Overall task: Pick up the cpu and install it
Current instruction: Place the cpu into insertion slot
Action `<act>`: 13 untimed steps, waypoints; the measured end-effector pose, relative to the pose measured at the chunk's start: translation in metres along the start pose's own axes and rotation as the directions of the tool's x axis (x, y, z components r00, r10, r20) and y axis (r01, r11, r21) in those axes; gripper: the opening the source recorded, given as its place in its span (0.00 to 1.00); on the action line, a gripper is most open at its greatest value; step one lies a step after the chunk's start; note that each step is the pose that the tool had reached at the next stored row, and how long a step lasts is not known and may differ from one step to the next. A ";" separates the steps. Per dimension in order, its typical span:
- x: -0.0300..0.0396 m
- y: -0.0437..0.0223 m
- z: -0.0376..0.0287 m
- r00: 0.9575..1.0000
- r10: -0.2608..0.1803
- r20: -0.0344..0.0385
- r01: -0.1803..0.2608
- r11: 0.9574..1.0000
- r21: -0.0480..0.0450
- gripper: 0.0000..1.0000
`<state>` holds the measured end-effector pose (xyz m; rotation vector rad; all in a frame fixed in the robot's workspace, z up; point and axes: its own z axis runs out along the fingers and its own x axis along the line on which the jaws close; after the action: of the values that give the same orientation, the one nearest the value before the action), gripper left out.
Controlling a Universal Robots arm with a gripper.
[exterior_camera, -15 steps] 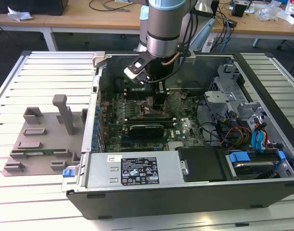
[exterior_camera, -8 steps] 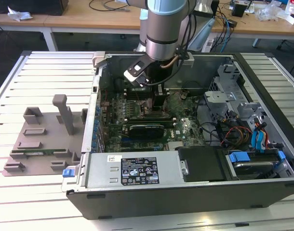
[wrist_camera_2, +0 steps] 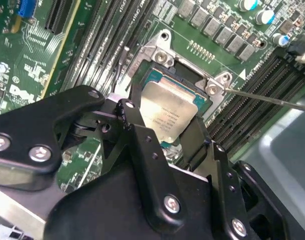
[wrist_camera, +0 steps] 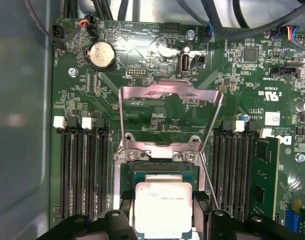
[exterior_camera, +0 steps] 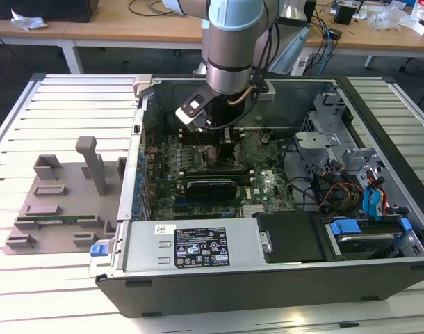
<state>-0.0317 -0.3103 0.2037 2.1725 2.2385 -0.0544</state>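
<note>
- gripper (wrist_camera_2: pixel 163 120) fingers (wrist_camera_2: pixel 134 131) pinch cpu (wrist_camera_2: pixel 173 111) by opposite edges, just over open socket (wrist_camera: pixel 157 159).
- cpu likely light, stiff, thin, with a fragile underside; hold by the rim only.

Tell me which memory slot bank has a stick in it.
The one holding the green stick; the black slots across the cpu, by the case wall, are empty.

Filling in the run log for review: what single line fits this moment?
gripper: shut on cpu | cpu: over open socket | load plate: raised | site: motherboard inside computer case
</note>
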 end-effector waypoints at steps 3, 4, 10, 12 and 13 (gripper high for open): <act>-0.0001 0.0006 0.0023 1.000 0.000 0.000 0.000 1.000 0.000 0.55; -0.0001 0.0008 0.0026 1.000 0.000 0.000 0.000 1.000 0.000 0.55; 0.0003 0.0012 0.0058 1.000 0.000 0.000 0.000 1.000 0.000 0.55; 0.0004 0.0013 0.0060 1.000 0.000 0.000 0.000 1.000 0.000 0.56; 0.0004 0.0012 0.0060 1.000 0.000 0.000 0.000 1.000 0.000 0.62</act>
<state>-0.0305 -0.3101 0.1977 2.1726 2.2384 -0.0539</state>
